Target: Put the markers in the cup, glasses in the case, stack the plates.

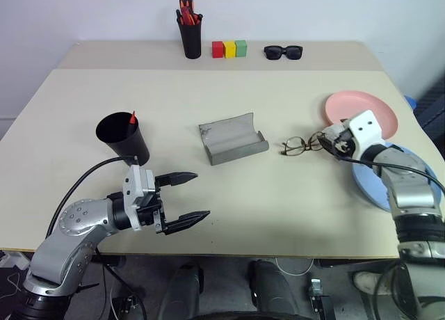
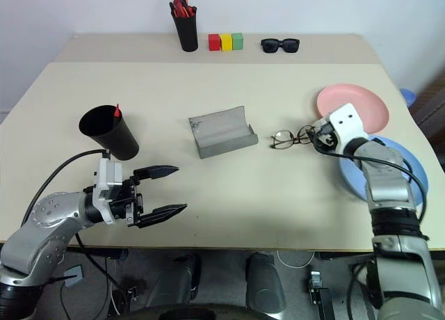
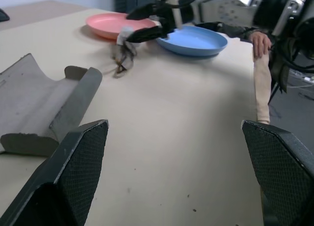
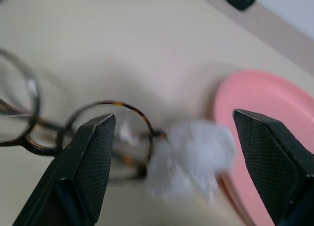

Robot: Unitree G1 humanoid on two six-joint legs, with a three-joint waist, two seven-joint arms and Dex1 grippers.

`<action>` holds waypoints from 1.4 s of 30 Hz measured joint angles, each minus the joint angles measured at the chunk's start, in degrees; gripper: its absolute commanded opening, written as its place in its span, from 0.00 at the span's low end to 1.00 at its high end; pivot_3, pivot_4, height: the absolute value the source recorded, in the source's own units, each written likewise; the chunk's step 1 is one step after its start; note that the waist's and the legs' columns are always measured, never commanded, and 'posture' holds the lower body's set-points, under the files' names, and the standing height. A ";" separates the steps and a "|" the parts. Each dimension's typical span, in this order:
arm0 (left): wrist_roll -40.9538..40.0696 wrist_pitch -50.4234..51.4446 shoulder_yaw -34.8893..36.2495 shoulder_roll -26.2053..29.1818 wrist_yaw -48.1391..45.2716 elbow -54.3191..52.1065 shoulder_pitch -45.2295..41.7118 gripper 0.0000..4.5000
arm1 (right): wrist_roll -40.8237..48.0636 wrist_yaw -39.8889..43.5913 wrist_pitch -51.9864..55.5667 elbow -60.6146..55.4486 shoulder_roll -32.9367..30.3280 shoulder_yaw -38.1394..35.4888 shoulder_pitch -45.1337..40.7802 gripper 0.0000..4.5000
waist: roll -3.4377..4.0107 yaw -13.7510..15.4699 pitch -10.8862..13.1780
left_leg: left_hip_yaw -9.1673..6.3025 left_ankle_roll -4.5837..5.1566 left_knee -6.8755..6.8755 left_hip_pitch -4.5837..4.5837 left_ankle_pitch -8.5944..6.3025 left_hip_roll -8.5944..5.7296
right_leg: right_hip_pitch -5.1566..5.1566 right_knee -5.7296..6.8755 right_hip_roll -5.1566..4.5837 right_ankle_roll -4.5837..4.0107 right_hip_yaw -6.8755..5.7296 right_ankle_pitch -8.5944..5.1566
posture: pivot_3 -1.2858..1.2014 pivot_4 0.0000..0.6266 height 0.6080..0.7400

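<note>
The thin, dark tortoiseshell glasses with round clear lenses [image 1: 302, 145] lie flat on the pale tabletop [image 1: 278, 195], between the grey open clamshell case [image 1: 231, 138] and the salmon-pink round plastic plate [image 1: 361, 111]. Their long axis runs roughly across the table, one lens toward the case and the other toward the plate. The right gripper [image 1: 332, 140] sits just at that plate-side end, its black fingers spread wide and empty; in the right wrist view the near lens rim [image 4: 110, 137] lies between the two fingers and slightly toward one of them, with a blurred white bit beside the hinge that I cannot identify. This arm is plainly the nearer one, so the coming grasp looks to turn on closing across the thin frame at that end rather than along it. The light-blue plate [image 1: 375, 188] lies under the right forearm, overlapping the pink plate's near edge. The left gripper [image 1: 182, 198] hovers near the front table edge, fingers wide and empty, pointing toward the right arm, well apart from the glasses. Just beside it stands the wide black tapered cup [image 1: 119, 135], with a red-tipped marker [image 1: 131, 118] poking above the rim.
</note>
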 measured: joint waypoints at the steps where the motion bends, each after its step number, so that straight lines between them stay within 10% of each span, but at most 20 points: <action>1: 0.00 0.00 0.00 -0.01 0.05 -0.04 0.00 1.00 | -0.38 0.00 -0.79 1.51 0.69 0.73 -1.34 0.86 | 0.00 0.04 0.00 | 0.00 0.00 0.00 0.00 0.00 0.00 | 0.00 0.00 0.00 0.03 0.00 0.02 | 0.52 0.24 1.00; 10: 0.00 0.00 0.02 -0.06 0.60 -0.36 0.26 1.00 | -1.80 1.03 -6.40 9.18 2.87 3.49 -8.18 0.86 | 0.01 0.29 0.01 | 0.00 0.00 -0.03 -0.02 0.00 -0.01 | 0.00 -0.05 0.00 0.14 0.00 0.07 | 0.52 0.24 1.00; 22: 0.57 -0.61 -0.65 -0.93 0.29 0.55 -0.74 1.00 | 4.15 10.35 -3.54 -12.30 -5.99 -1.42 8.91 0.86 | 0.03 -0.03 0.01 | 0.03 0.00 -0.02 0.05 0.00 0.00 | 0.03 -0.03 0.00 -0.01 0.03 0.00 | 0.52 0.24 1.00; 42: 3.80 -3.26 -2.27 -2.71 1.12 1.73 -2.06 1.00 | -12.18 -5.45 -12.22 -6.85 0.41 7.22 5.56 0.86 | 0.04 0.23 0.01 | 0.03 0.00 -0.01 0.04 0.00 0.00 | 0.05 -0.05 0.00 -0.01 0.03 0.00 | 0.52 0.24 1.00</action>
